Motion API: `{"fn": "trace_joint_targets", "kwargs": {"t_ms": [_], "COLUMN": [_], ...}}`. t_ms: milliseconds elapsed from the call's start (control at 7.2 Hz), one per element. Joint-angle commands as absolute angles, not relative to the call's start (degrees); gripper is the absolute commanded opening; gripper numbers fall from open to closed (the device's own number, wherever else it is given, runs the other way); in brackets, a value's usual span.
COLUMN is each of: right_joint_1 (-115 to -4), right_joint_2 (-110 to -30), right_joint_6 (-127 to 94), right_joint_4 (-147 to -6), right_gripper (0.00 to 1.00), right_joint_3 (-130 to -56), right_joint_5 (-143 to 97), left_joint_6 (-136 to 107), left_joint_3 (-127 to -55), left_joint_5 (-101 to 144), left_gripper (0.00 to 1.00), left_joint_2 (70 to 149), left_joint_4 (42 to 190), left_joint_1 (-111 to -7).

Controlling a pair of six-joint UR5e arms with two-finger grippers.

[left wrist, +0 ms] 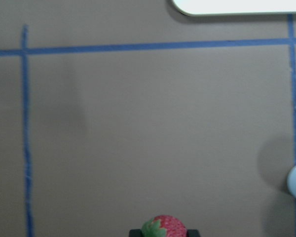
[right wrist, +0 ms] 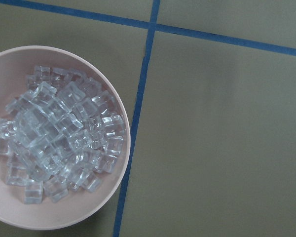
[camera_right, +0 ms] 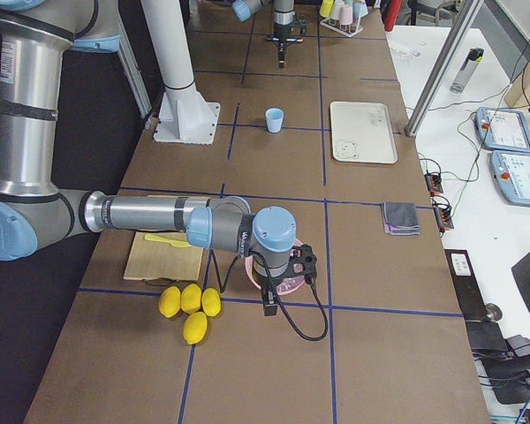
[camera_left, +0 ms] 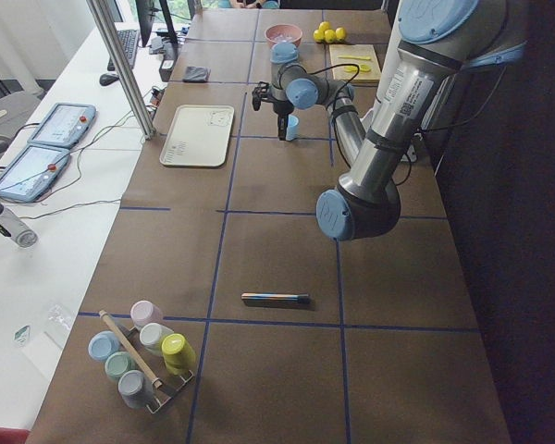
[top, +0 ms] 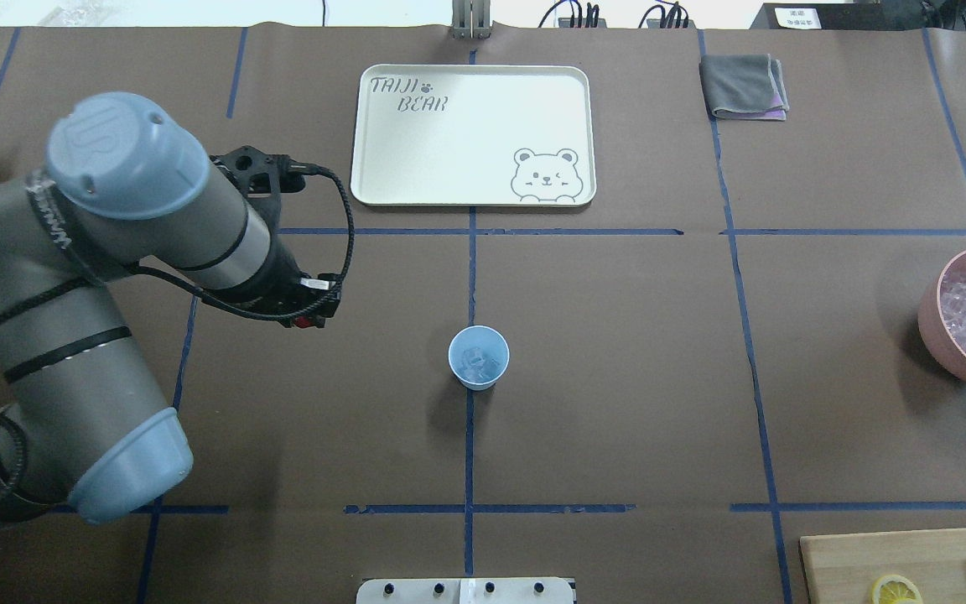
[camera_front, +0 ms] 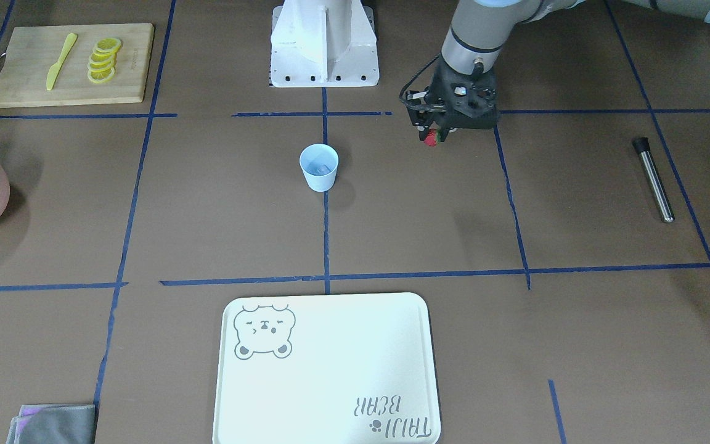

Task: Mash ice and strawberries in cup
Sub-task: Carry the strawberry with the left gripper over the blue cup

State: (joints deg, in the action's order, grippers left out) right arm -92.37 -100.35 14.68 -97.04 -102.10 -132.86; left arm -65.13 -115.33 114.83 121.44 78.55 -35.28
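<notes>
Surface: brown worktop (camera_front: pixel 207 216), ruled into squares by blue tape.
Left arm: the left tool (camera_front: pixel 434 134) hangs raised off the worktop, its fingers drawn narrow on the strawberry (camera_front: pixel 431 138).
Fruit: the strawberry sits between the tips, red, with its green top showing in the wrist view.
Centre: the cup (top: pixel 478 359), light blue, stands upright on a tape line. It is well apart from the left tool, off to that tool's right.
Cubes: the ice (top: pixel 476 362), a few clear pieces, lies inside the cup.
Right arm: the right tool (camera_right: pixel 269 305) hangs beside the pink bowl (top: pixel 932 323). It shows only in the side view, so I cannot tell whether it is wide or narrow.
Bowl: heaped cubes (right wrist: pixel 59 143) fill it, just to the left of the right tool.
Ahead: a cream bear tray (top: pixel 475 80) lies beyond the left tool, forward and to its right.
Far left: a steel muddler (camera_front: pixel 652 179) with a black end lies flat on the worktop. It is out on the left tool's left side, well apart from it.
</notes>
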Motion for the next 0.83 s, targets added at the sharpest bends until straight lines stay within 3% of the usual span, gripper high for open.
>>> {"fn": "trace_joint_targets", "kwargs": {"t_ms": [0,695], "right_joint_1": [-92.37,-92.37], "right_joint_2": [-100.20,-100.28], "right_joint_6": [14.68,14.68], "right_joint_4": [-96.60,-95.80], "right_gripper": [0.99,0.99], "right_joint_3": [-102.13,-101.95], "right_joint_5": [-132.89,-132.89], "left_joint_6": [-70.65,-78.83], "left_joint_3": [-113.38,-100.57], "left_joint_5": [113.29,108.98], "left_gripper": [0.00,0.00], "left_joint_2": [126.46,138.15], "left_joint_4": [78.40,79.01], "left_joint_1": [-31.13,-27.78]}}
